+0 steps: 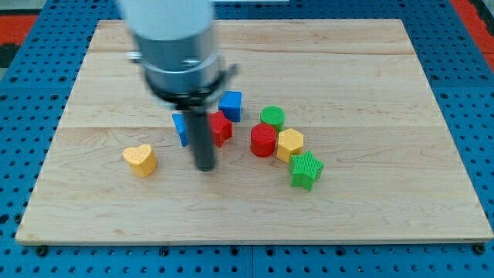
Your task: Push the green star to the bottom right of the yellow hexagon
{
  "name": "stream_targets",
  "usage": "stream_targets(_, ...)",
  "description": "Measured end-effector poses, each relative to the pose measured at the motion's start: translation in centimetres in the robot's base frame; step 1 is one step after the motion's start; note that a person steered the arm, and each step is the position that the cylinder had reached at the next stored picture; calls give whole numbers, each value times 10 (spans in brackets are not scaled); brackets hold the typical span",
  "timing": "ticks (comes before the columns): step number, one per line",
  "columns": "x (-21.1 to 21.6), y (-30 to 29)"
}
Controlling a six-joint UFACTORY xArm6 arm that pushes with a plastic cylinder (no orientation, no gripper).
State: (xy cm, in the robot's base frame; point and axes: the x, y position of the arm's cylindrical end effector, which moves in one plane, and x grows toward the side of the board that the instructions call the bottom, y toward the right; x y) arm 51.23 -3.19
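The green star (306, 170) lies just below and to the right of the yellow hexagon (290, 144), touching it. A red cylinder (263, 140) sits against the hexagon's left side, and a green cylinder (272, 117) lies just above them. My tip (204, 167) rests on the board well to the left of the green star, below a red block (220, 127) and a blue block (181, 128) that the rod partly hides.
A blue cube (230, 105) lies above the red block. A yellow heart (140, 160) lies to the left of my tip. The wooden board (386, 77) sits on a blue pegboard surface, its bottom edge near the view's bottom.
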Motion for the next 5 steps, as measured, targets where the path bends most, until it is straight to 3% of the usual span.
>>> stream_targets(2,-12,75)
stream_targets(5,-19,78)
